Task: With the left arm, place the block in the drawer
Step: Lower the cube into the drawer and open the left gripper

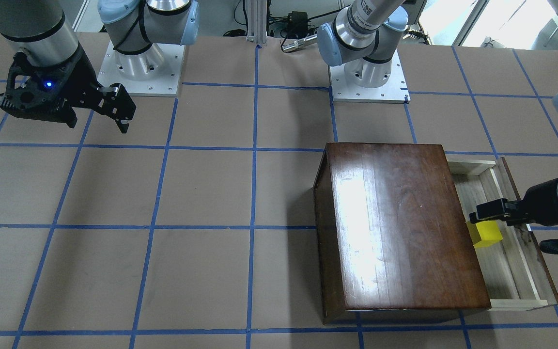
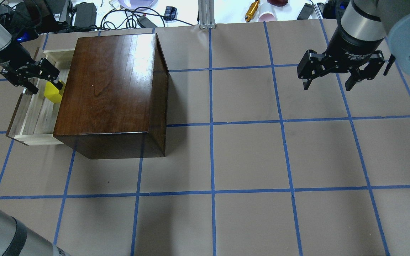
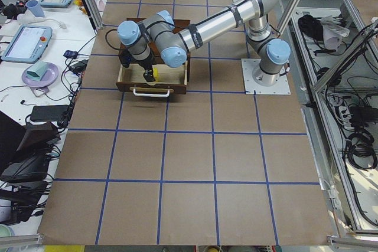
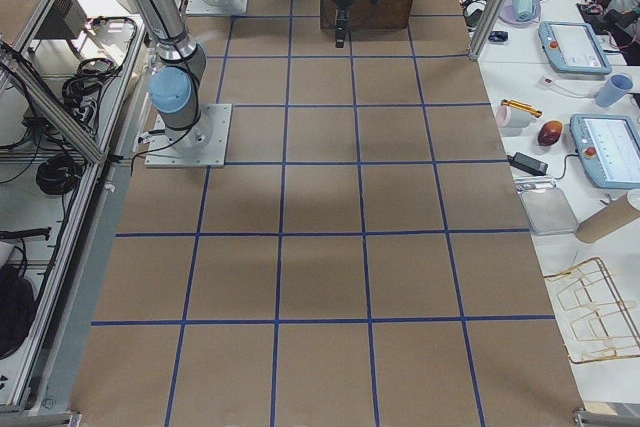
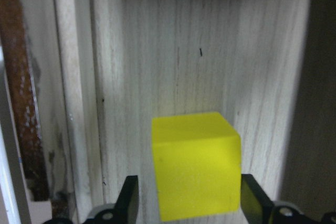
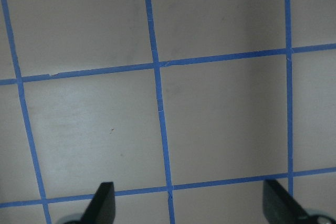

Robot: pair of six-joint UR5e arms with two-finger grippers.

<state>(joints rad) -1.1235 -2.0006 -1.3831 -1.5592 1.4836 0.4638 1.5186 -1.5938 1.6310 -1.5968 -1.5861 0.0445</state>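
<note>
The yellow block (image 5: 197,174) lies on the pale wooden floor of the open drawer (image 1: 507,276), close against the dark cabinet (image 1: 395,223). My left gripper (image 5: 189,203) hangs straight over it inside the drawer (image 2: 30,117). Its fingers straddle the block (image 1: 486,235) and stand open slightly wider than it, with a thin gap on one side. The overhead view has the block (image 2: 52,93) under the left gripper (image 2: 45,84). My right gripper (image 2: 327,87) hovers open and empty over bare table, far off.
The cabinet (image 2: 109,81) rises tall right beside the drawer and hides its inner part. The drawer's dark front panel (image 1: 533,242) stands on the block's other side. Cables, tablets and cups (image 2: 130,14) crowd the bench beyond the table's far edge.
</note>
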